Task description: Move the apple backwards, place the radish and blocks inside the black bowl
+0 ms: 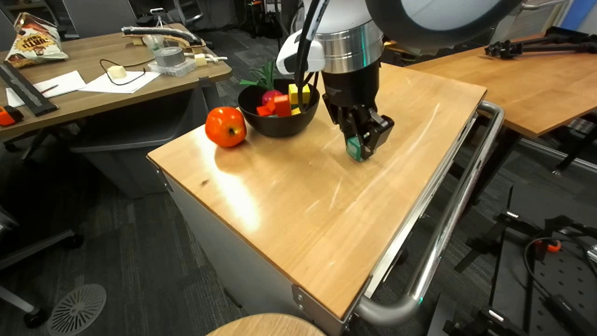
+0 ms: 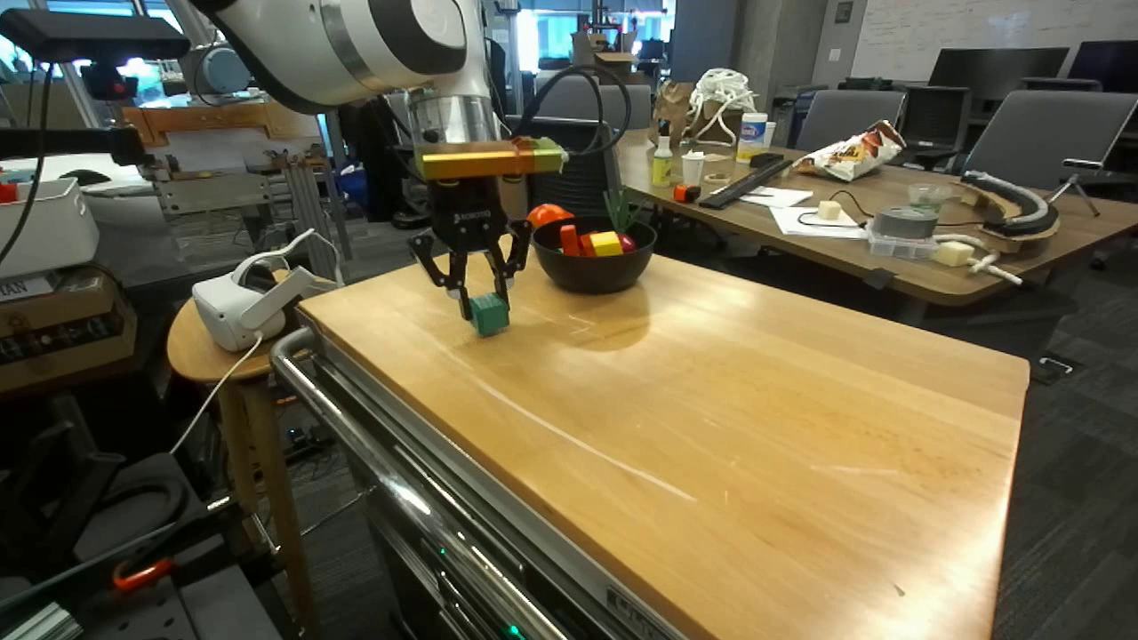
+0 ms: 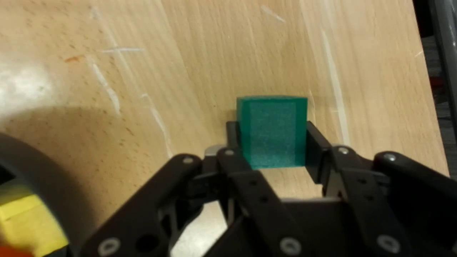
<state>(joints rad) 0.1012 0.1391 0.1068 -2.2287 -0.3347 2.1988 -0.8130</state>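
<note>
Dark carpet (image 1: 140, 261) and a brown desk (image 1: 93, 51) lie beyond the wooden worktop (image 1: 289, 200). Towards its railed edge is the teal block (image 2: 489, 315), clamped between the jaws: the wrist view shows them against two opposite sides. Flat faces taken from above should stop it twisting and leave its underside free for setting down; whether it touches the worktop I cannot tell.

At ten o'clock from the block in an exterior view stands the black bowl (image 1: 279, 127), near enough, probably, for a short carry. In it lie the radish (image 1: 271, 96), its green top poking above the rim, a red block (image 1: 282, 106) and a yellow block (image 1: 299, 93); I would guess the curved sides bunch them together. Since they come up near the rim, the teal block seems best lowered gently onto them, lest something roll out.

Just beside the bowl, at nearly nine o'clock from it in that view, the apple (image 1: 224, 123) stands on the worktop; whether the two touch is unclear. Its spot is likely meant to leave the jaws room.

Farther out, a metal rail (image 1: 445, 235) runs at four o'clock from the teal block, and at nine o'clock in an exterior view a white headset (image 2: 229, 311) rests on a stool (image 2: 188, 347).
</note>
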